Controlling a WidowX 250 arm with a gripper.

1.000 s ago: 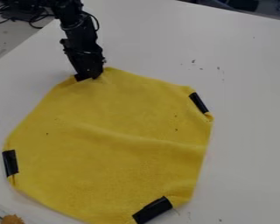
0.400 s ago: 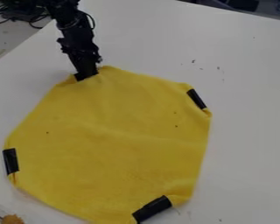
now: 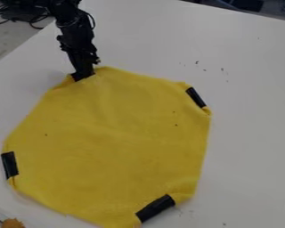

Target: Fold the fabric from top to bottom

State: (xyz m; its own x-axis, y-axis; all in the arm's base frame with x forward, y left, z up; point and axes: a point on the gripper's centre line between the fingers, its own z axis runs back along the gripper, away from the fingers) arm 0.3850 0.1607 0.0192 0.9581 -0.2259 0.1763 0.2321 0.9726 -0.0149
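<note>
Black end effector (image 3: pixel 82 70) at the yellow fabric's (image 3: pixel 109 133) upper-left edge, blending into a dark patch (image 3: pixel 79 77); can't tell its grip. Fabric flat on white surface (image 3: pixel 249 133), bottom tip cut off. Orange-brown item (image 3: pixel 13 223), lower left, partly cropped.

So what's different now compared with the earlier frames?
The gripper has moved slightly up and left in view, and the yellow cloth has shifted along with it. The crease across the cloth has smoothed out, and the right-hand black tape sits further up and left. The gripper is still at the cloth's top corner; the left-hand black tape has barely moved.
</note>
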